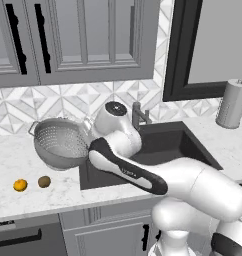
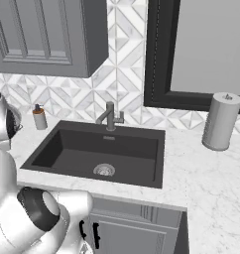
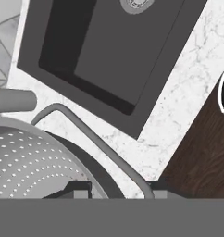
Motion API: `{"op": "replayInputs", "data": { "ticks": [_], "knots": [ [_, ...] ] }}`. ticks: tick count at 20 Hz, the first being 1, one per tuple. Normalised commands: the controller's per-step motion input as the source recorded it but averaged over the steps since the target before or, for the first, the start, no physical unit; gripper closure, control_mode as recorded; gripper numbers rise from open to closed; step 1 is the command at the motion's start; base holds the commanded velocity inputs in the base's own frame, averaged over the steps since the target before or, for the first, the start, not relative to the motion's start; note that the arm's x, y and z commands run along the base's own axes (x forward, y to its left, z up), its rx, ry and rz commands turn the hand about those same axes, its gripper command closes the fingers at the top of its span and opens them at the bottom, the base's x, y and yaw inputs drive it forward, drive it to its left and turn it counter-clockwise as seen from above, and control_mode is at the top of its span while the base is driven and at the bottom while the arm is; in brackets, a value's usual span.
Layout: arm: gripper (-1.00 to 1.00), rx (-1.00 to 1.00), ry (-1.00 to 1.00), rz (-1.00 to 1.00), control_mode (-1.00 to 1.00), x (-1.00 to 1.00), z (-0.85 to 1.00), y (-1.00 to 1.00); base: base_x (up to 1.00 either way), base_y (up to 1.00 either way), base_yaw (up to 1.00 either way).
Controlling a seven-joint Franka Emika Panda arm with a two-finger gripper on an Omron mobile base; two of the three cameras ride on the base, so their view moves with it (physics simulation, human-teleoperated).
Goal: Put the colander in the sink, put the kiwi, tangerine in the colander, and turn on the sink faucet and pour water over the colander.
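Carrying the colander (image 1: 60, 142) by its rim, the jaws stand wide apart with the near edge and one thin wire handle (image 3: 93, 139) both between them, as the hand view shows; the grip there seems chosen to leave the bowl free to swing over the basin. Nearest, on the marble surface (image 1: 23, 160) left of the sink (image 2: 99, 149), lie the tangerine (image 1: 20, 185) and, just beside it toward the sink, the kiwi (image 1: 44, 181), both well apart from the colander. Past them the colander hangs tilted above the surface at the sink's left edge, its perforated bowl holding nothing. The sink holds nothing either, only its silver drain (image 2: 104, 170). Behind the sink stands the sink faucet (image 2: 110, 117), and to its left the soap dispenser (image 2: 39, 117). Farthest right of the sink stands a paper towel roll (image 2: 220, 120).
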Motion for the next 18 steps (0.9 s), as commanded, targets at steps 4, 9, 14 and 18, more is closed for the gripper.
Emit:
{"op": "replayInputs", "data": {
  "ticks": [4, 9, 14, 18],
  "knots": [
    [1.00, 0.08, 0.15, 0.10, -1.00, 0.01, 0.68, -0.99, 0.00, 0.00, 0.00],
    [1.00, 0.03, 0.21, 0.28, -1.00, 0.13, 0.43, -0.76, 0.00, 0.00, 0.00],
    [1.00, 0.00, 0.27, 0.41, -1.00, 0.57, 0.04, -0.37, 0.00, 0.00, 0.00],
    [1.00, 0.00, 0.18, 0.45, -1.00, 0.78, 0.00, -0.36, 0.00, 0.00, 0.00]
  ]
}}
